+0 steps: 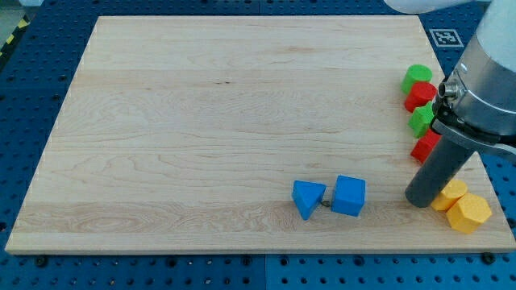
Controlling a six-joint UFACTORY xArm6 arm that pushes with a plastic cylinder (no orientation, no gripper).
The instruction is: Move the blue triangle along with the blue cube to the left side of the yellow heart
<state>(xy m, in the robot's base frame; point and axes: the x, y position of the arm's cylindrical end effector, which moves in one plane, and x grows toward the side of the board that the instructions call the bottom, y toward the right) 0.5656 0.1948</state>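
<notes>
The blue triangle (307,198) and the blue cube (349,196) lie side by side near the view's bottom, right of centre, almost touching. Two yellow blocks sit at the view's bottom right: one (449,195) partly behind the rod, the other (468,213) just right of it; I cannot tell which is the heart. My tip (421,200) rests on the board between the blue cube and the yellow blocks, about 70 px right of the cube and touching the nearer yellow block.
Along the board's right edge stand a green block (418,76), a red block (419,96), another green block (422,121) and a red block (425,147). The wooden board (201,121) lies on a blue pegboard. The arm's grey body fills the view's upper right.
</notes>
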